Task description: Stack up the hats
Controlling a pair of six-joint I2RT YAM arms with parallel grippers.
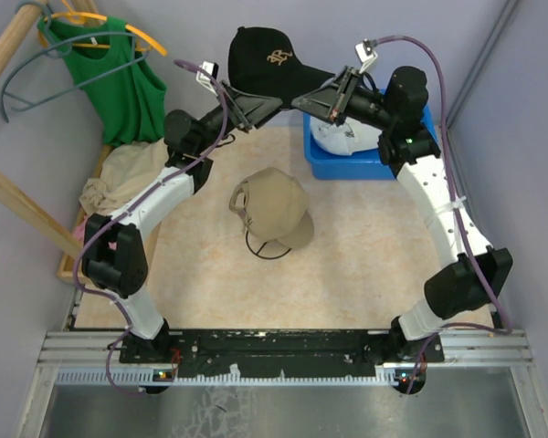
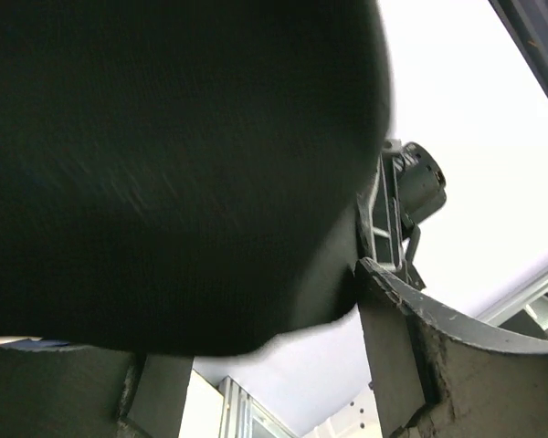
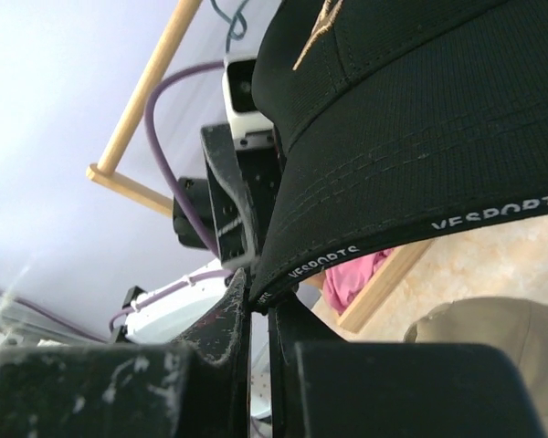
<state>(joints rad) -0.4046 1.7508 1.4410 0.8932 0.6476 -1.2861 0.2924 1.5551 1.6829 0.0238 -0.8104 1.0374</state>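
Edge of the black cap (image 1: 265, 57) sits pinched tight in my right fingers (image 3: 226, 321); my left fingers (image 2: 438, 351) stand apart around its far side, grip unclear. It hangs above the table (image 1: 365, 265), beyond the tan cap (image 1: 272, 205).

The black cap (image 1: 267, 57) I'm watching carries a gold embroidered logo. In the right wrist view its inner band is black with white lettering, and faint pale stitching runs in rows across the fabric. The tan cap (image 1: 272, 205) is a plain sandy colour, close to the mottled beige tabletop (image 1: 365, 255). The white cap (image 1: 345, 137) stands out against the bright blue bin (image 1: 321, 162). I also see a green top (image 1: 119, 87), an orange hanger (image 1: 137, 35) and a cream cloth (image 1: 119, 178). The arms (image 1: 434, 196) are white with black joints, their cables (image 1: 444, 82) purple. The walls (image 1: 521, 109) are pale lavender-grey.
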